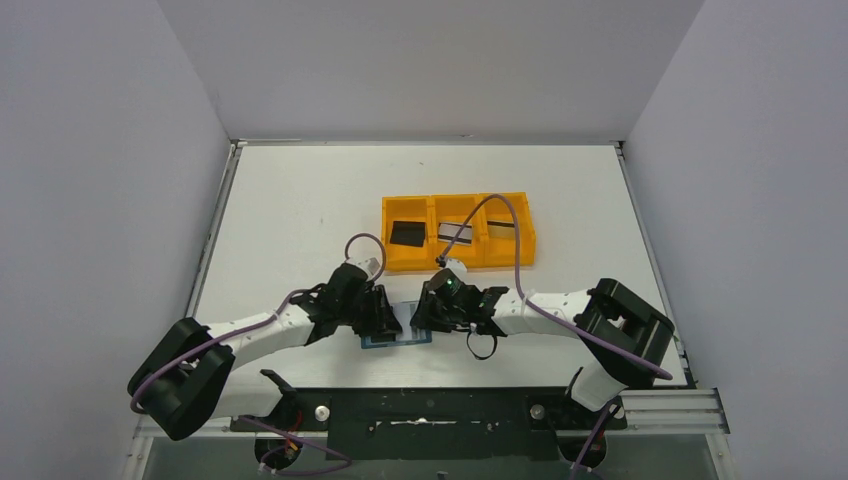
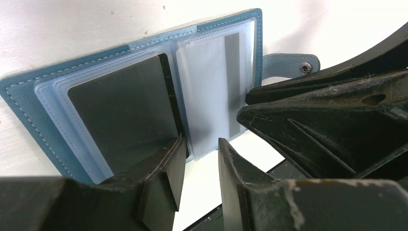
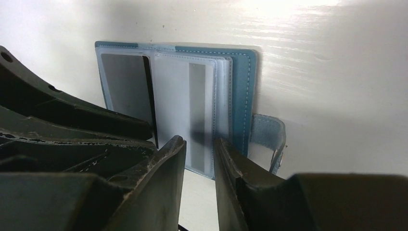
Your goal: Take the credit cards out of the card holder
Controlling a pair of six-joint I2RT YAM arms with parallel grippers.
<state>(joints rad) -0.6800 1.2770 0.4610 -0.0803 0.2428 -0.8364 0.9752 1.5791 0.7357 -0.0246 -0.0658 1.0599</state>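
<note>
The teal card holder (image 2: pixel 29 96) lies open on the table near the front edge, its snap tab (image 2: pixel 288 65) to the right. Its clear left pocket holds a black card (image 2: pixel 120 110). Its right pocket holds a silver-grey card with a dark stripe (image 2: pixel 211 91). My left gripper (image 2: pixel 199 156) is open a little and empty at the holder's near edge, one finger (image 2: pixel 163 168) over the black card's corner. My right gripper (image 3: pixel 199 149) is also slightly open and empty, over the silver card's (image 3: pixel 185 106) near edge. In the top view both grippers (image 1: pixel 383 318) (image 1: pixel 432 316) meet over the holder (image 1: pixel 395 340).
An orange three-compartment tray (image 1: pixel 520 250) stands behind the grippers. It holds a black card (image 1: pixel 405 233) on the left, a silver striped card (image 1: pixel 455 232) in the middle and another card (image 1: pixel 500 228) on the right. The table's front edge is just below the holder.
</note>
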